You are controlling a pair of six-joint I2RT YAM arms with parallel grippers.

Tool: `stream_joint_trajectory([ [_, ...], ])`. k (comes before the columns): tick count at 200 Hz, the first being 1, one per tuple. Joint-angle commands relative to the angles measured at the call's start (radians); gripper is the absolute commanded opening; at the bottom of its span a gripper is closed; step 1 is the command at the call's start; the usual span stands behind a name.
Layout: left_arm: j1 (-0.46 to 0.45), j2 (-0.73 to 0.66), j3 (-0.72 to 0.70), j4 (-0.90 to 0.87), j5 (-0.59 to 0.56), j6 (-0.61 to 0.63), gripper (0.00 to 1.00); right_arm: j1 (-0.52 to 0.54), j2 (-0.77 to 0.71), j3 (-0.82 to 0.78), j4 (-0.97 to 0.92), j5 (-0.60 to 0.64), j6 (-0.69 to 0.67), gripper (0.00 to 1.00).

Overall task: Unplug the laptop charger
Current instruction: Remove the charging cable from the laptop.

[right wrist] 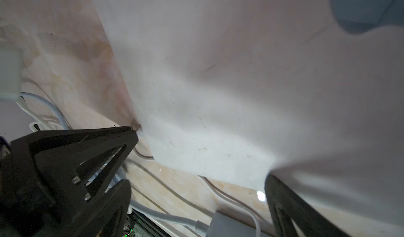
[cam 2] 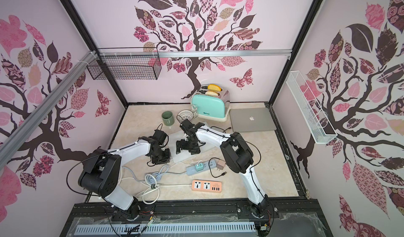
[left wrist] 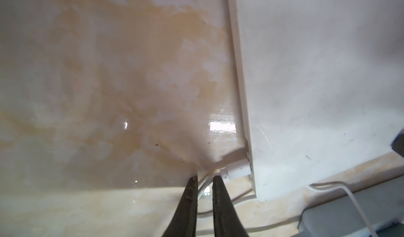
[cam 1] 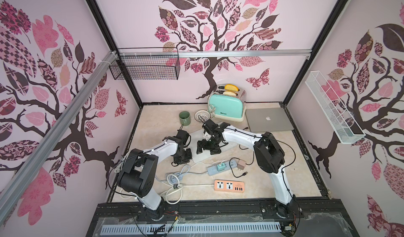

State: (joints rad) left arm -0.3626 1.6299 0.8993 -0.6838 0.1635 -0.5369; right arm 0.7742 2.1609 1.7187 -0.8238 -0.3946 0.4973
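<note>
On the marble tabletop (cam 1: 273, 177), the white laptop (left wrist: 317, 94) lies flat mid-table. Your right gripper (cam 1: 207, 150) hangs above it, jaws wide apart. Your left gripper (left wrist: 204, 179) pinches the charger cable (left wrist: 203, 186) just behind its connector (left wrist: 237, 170), which is plugged into the laptop's edge.

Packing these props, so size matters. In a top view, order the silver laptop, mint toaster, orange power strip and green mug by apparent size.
1-2. mint toaster, silver laptop: alike, unranked.
3. orange power strip, nearer the camera.
4. green mug.
</note>
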Motion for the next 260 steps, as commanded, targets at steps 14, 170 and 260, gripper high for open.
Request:
stream_joint_trajectory([
  [14,-0.007,0.018,-0.023,-0.017,-0.017,0.001,0.08,0.005,0.024,0.000,0.010,-0.009,0.013,0.98],
  [170,-0.076,-0.010,-0.093,0.016,-0.042,-0.015,0.25,0.008,0.022,-0.037,0.024,-0.002,0.046,0.98],
  [260,-0.084,-0.072,-0.091,-0.043,-0.095,-0.034,0.00,0.008,0.007,-0.075,0.048,0.000,0.056,0.98],
])
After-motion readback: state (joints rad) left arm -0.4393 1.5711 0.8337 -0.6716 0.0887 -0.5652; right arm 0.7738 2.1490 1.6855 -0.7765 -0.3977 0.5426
